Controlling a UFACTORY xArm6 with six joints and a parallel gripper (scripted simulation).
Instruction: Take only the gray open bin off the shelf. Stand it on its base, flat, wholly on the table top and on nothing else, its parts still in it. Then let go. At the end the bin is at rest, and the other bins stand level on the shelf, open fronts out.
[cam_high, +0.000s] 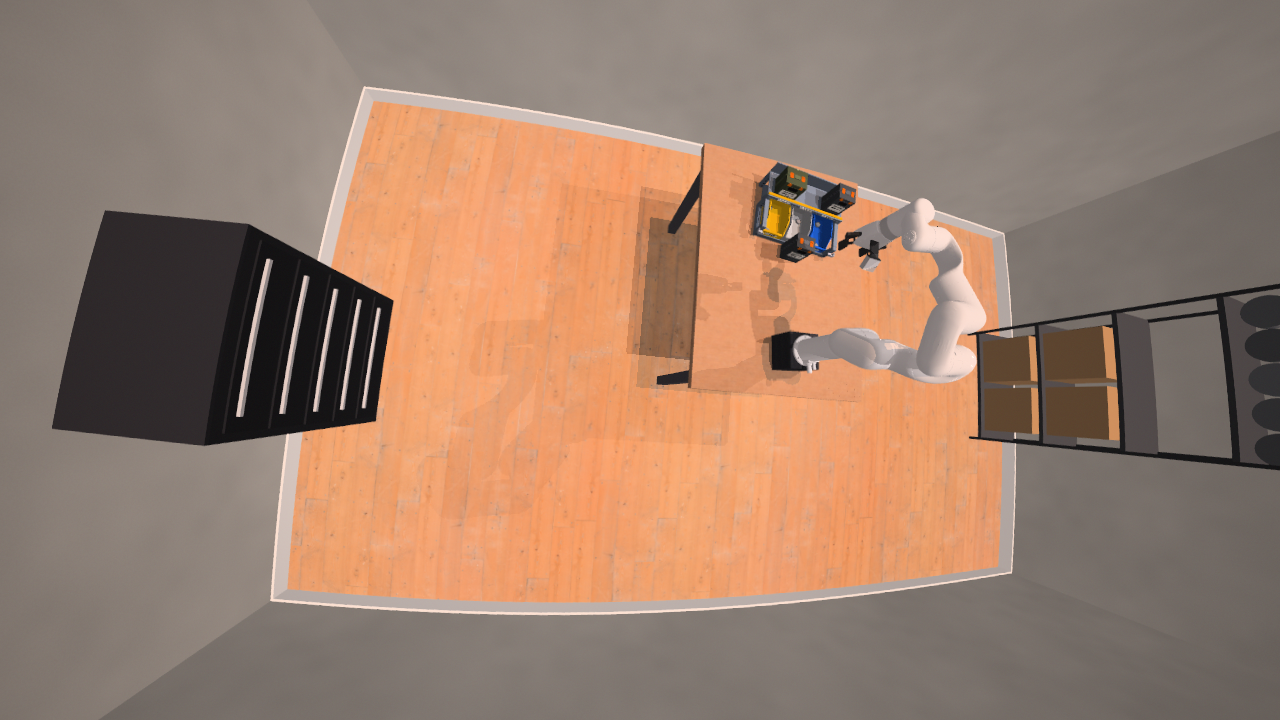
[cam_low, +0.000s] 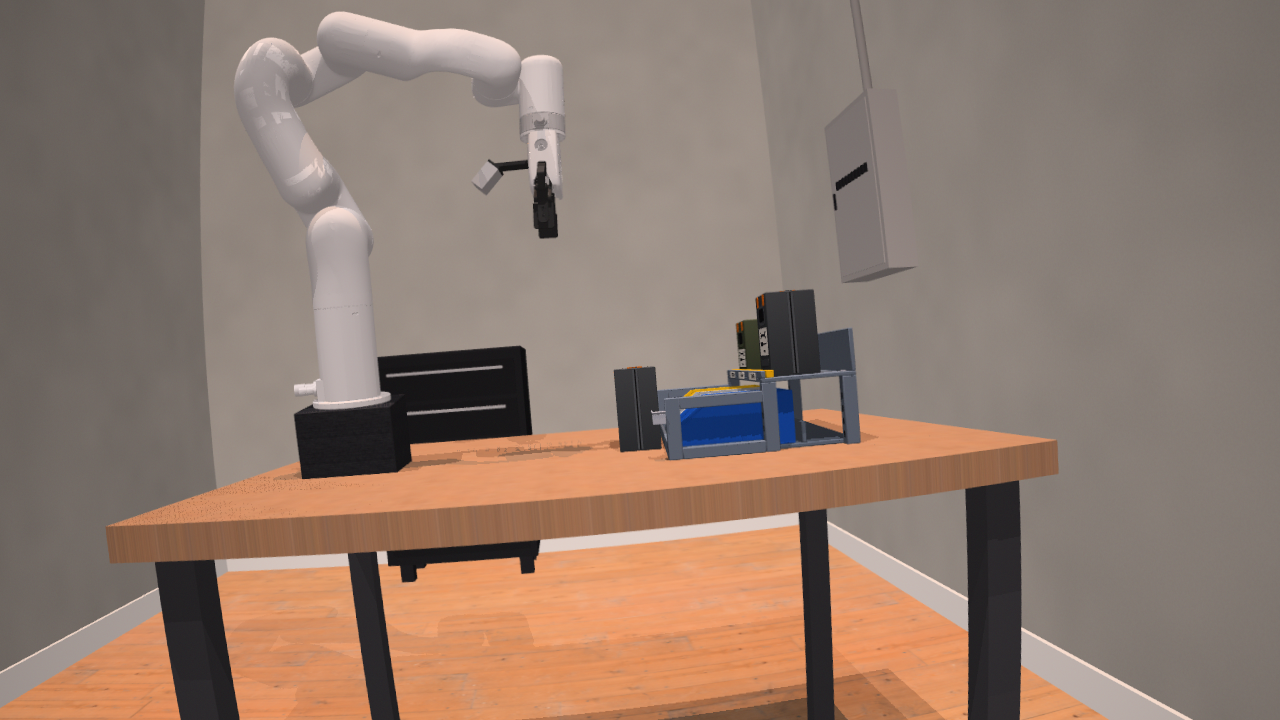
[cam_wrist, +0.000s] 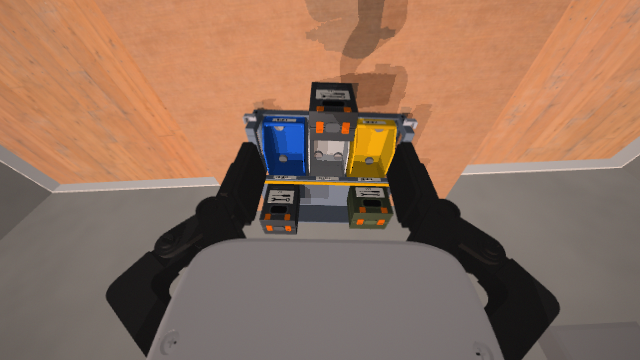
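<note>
The gray open bin (cam_wrist: 328, 148) sits in the middle slot of a low gray shelf (cam_wrist: 327, 150), between a blue bin (cam_wrist: 283, 145) and a yellow bin (cam_wrist: 372, 145). In the overhead view the gray bin (cam_high: 799, 225) is a small pale patch between the yellow and blue ones. In the side view the blue bin (cam_low: 733, 422) hides it. My gripper (cam_wrist: 325, 158) is open and empty, pointing down, high above the shelf with the three bins framed between its fingers. It also shows in the side view (cam_low: 545, 219) and the overhead view (cam_high: 854, 241).
A black case (cam_wrist: 332, 97) stands on the table against the shelf's front. A black case (cam_wrist: 280, 210) and a green case (cam_wrist: 370, 207) stand on the shelf's top. The robot base (cam_low: 350, 438) sits on the table's left part. A gray panel (cam_low: 868, 201) hangs above right.
</note>
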